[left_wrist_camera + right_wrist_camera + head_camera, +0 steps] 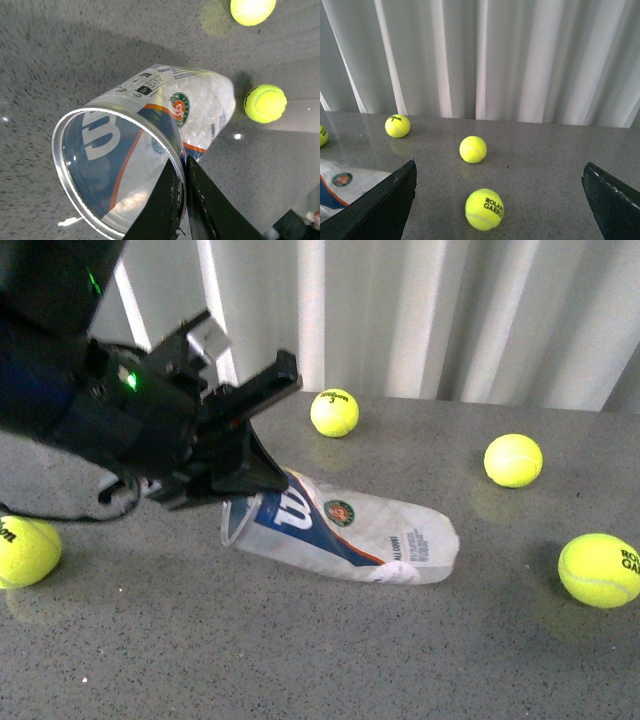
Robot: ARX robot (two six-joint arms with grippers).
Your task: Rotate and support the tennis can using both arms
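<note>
The tennis can (350, 530), a clear tube with a navy-and-white Wilson label, lies on its side on the grey table (330, 660). Its open mouth points left and its far end rests to the right. My left gripper (243, 502) is shut on the rim of that mouth. The left wrist view shows one finger inside the tennis can (200, 105) and one outside, with the left gripper (184, 159) pinching the wall. My right gripper (499, 167) is open and empty, with the tennis can (340, 182) off to one side. The right arm is out of the front view.
Five loose tennis balls lie on the table: one behind the can (334, 412), two at the right (513, 460) (600, 569) and two at the left (25, 551). One ball (484, 208) sits between the right fingers' spread. A white curtain (420, 310) closes the back.
</note>
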